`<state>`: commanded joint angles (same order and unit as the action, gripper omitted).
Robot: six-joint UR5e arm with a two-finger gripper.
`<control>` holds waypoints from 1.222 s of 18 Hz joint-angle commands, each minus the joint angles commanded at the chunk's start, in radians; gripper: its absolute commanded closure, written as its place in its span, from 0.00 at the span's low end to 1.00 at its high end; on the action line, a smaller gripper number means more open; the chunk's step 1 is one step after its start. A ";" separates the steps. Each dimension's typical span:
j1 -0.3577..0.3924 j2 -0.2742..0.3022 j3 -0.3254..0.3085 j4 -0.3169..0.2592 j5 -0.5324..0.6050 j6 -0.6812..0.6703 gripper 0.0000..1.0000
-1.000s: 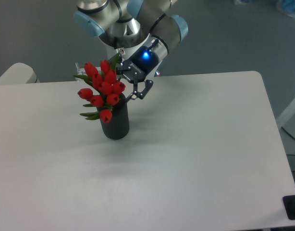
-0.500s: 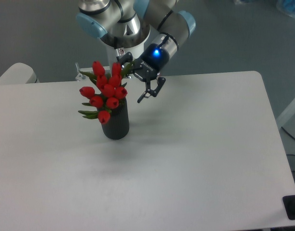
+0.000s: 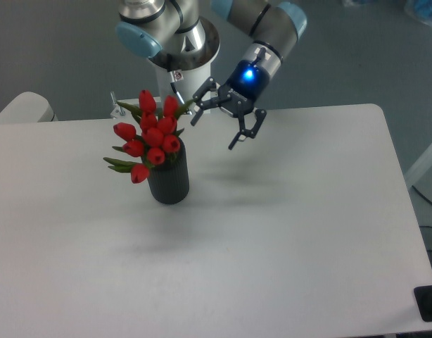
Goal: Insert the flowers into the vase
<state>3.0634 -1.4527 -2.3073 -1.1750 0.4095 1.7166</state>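
The flowers, a bunch of red tulip buds with green leaves, stand in the vase, a black ribbed cylinder on the left half of the white table. The bunch leans to the left over the vase's mouth. My gripper hangs open above the table, up and to the right of the vase, with nothing between its fingers. It is apart from the flowers, and a blue light glows on its wrist.
The robot's base rises behind the table's far edge, just behind the flowers. A pale rounded object sits beyond the table's far left corner. A dark object shows at the table's near right edge.
My gripper has moved to the right, away from the vase. The bunch has settled lower and tilted left in the vase.
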 joint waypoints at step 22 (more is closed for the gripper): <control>-0.337 -0.512 0.747 -0.002 0.837 -0.064 0.00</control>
<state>2.7262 -1.9648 -1.5604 -1.1765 1.2466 1.6521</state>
